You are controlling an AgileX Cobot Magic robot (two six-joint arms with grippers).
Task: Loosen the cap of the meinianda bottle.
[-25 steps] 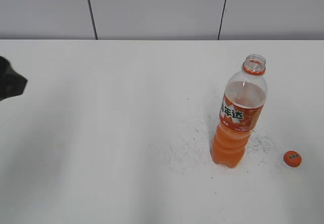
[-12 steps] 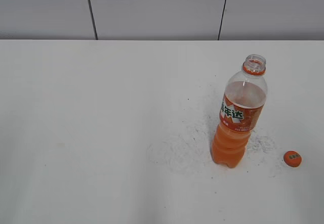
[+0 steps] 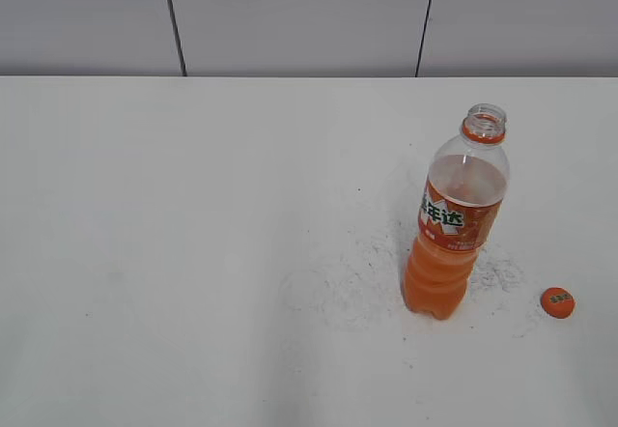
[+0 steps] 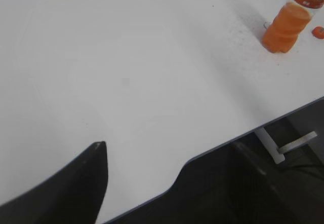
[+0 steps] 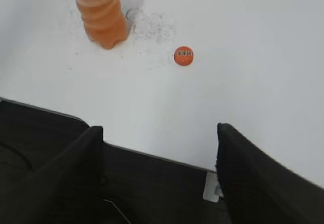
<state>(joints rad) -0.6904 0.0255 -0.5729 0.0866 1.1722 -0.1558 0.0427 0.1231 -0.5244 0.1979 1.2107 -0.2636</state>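
The meinianda bottle (image 3: 452,243) stands upright on the white table, right of the middle, with its mouth open and the orange neck ring showing. The orange cap (image 3: 557,301) lies flat on the table to the bottle's right, apart from it. Both also show in the right wrist view, the bottle (image 5: 103,19) and the cap (image 5: 184,56). The bottle's lower part shows far off in the left wrist view (image 4: 288,24). My right gripper (image 5: 159,130) is open and empty at the table's front edge, well short of the cap. My left gripper (image 4: 169,148) is open and empty, far left of the bottle. Neither gripper shows in the exterior view.
The white table (image 3: 193,253) has grey scuff marks (image 3: 357,272) around the bottle's base. A grey panelled wall (image 3: 290,16) runs behind it. The table's front edge (image 4: 283,115) and dark space below it show in both wrist views.
A dark part of the left arm at the exterior view's left edge one second ago has moved out of view. The bottle and the cap have not moved.
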